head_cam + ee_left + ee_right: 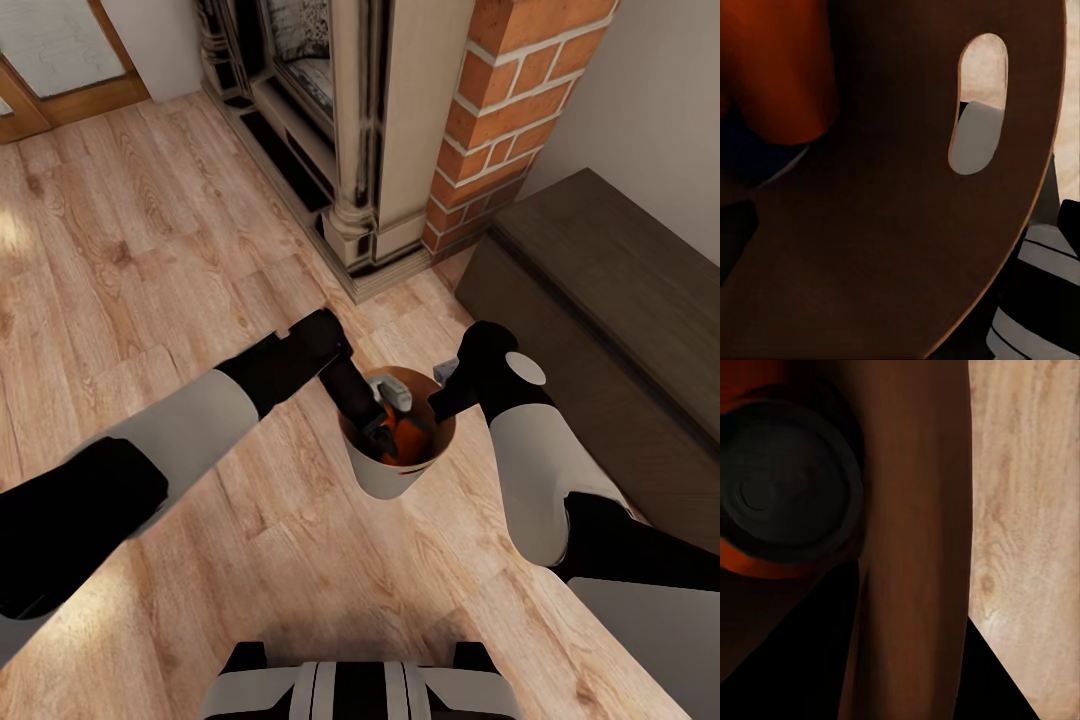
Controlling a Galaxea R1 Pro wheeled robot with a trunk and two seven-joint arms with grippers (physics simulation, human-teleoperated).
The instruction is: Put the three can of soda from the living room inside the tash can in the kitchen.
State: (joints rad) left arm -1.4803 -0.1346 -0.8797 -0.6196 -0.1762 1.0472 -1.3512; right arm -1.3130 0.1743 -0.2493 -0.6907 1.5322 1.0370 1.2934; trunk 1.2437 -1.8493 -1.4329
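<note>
Holding the trash can (385, 470) up off the wood floor (150, 260), the robot stands in the living room just in front of the red-brick fireplace (500, 110), with a dark low cabinet (610, 300) along the wall at its right. The right end effector (445, 400) sits at the bin's rim on the right side and appears to pinch the wall there; I cannot tell how wide it stands, since the rim hides its fingers. The left end effector (385, 425) reaches down inside the bin, close against an orange soda can (410, 440); whether it has closed on that can or has let go is not visible. In the left wrist view the brown inner wall with its oval handle slot (979, 105) is very close, with orange (780, 67) and a dark blue shape (757, 161) below, so at least two cans seem to lie in the bin. The right wrist view looks along the inner wall at the dark end of an orange can (784, 484).

Judging from this, the cans are being loaded here and the bin must then go to the kitchen. To do this well, the left arm should let the can drop low, open fully, and rise straight up without catching the rim. The right grip must keep the bin level, since a tilt could spill the cans.
</note>
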